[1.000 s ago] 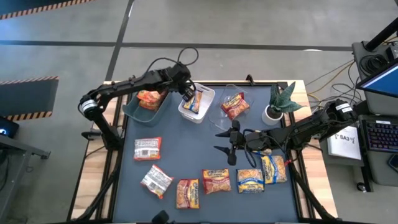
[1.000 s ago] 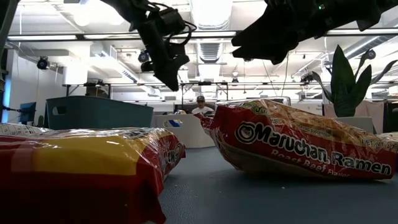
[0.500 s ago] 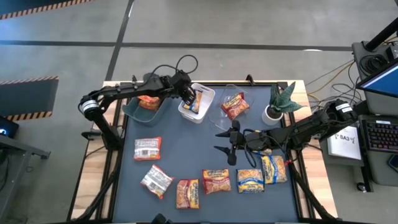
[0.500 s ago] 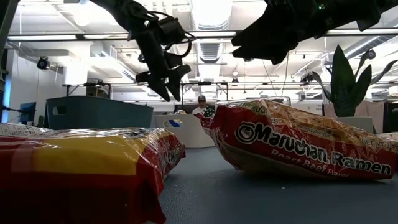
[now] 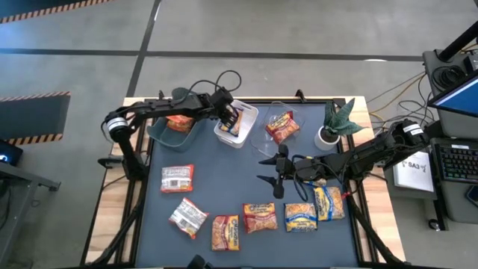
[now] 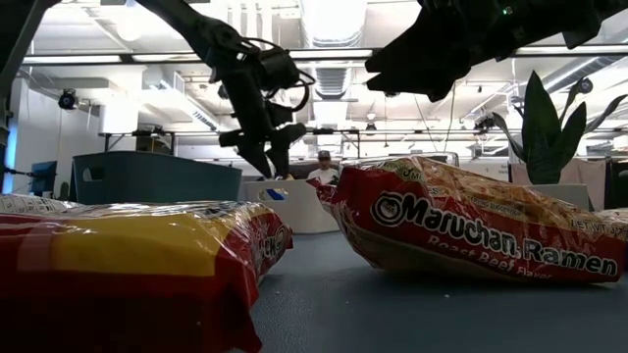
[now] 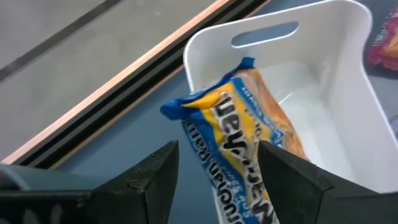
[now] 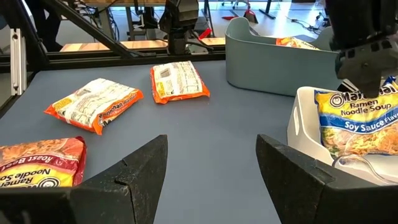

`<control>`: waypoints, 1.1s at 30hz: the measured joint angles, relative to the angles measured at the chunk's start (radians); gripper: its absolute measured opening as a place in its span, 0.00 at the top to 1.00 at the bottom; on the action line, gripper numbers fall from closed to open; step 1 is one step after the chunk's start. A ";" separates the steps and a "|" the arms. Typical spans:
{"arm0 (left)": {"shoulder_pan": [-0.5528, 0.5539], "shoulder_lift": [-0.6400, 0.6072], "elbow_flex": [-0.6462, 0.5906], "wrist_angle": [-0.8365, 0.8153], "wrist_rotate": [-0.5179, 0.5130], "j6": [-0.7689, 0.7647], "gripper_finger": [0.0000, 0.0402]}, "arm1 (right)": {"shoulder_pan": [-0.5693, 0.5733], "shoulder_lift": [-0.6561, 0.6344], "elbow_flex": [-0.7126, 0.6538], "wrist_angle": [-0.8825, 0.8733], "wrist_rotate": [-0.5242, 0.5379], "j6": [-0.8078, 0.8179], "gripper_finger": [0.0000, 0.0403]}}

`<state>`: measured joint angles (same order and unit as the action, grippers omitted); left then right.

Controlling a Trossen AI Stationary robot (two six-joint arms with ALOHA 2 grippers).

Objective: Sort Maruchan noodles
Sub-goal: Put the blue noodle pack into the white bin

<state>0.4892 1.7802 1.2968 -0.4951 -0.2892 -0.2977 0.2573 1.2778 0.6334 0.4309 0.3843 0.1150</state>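
Observation:
A blue-and-yellow Maruchan noodle packet [image 7: 245, 140] leans in the white bin [image 5: 237, 124], its upper end against the bin's wall. My left gripper [image 7: 216, 149] hangs open just above it, one finger on either side, not touching. Over the table's middle my right gripper [image 5: 270, 170] hovers open with nothing in it. The grey-green bin [image 5: 166, 131] holds an orange packet [image 5: 179, 118]. A red packet [image 5: 282, 125] lies in the clear bin. Several more packets lie on the table's near half, among them an orange one [image 5: 177, 178] and two blue-and-yellow ones [image 5: 301, 217].
A potted plant [image 5: 336, 123] stands at the far right corner. The three bins line the table's far edge. Open mat shows between the bins and the near row of packets. In the low view, two packets [image 6: 471, 226] lie close to the camera.
My left gripper has come down a little over the white bin and opened its fingers above the blue-and-yellow packet, which already lay in the bin. My right gripper has kept still.

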 joint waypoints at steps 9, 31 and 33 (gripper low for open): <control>-0.004 0.003 0.000 0.044 0.052 0.002 0.50 | 0.000 0.000 0.000 -0.001 0.000 -0.002 0.42; -0.004 0.027 -0.003 0.020 -0.013 0.011 0.50 | 0.000 0.000 0.000 -0.002 0.000 -0.002 0.42; -0.004 0.042 -0.003 0.020 0.018 0.012 0.50 | 0.000 0.000 0.000 -0.002 0.000 0.000 0.42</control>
<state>0.4850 1.8219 1.2934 -0.4755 -0.2713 -0.2859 0.2573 1.2778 0.6334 0.4291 0.3843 0.1148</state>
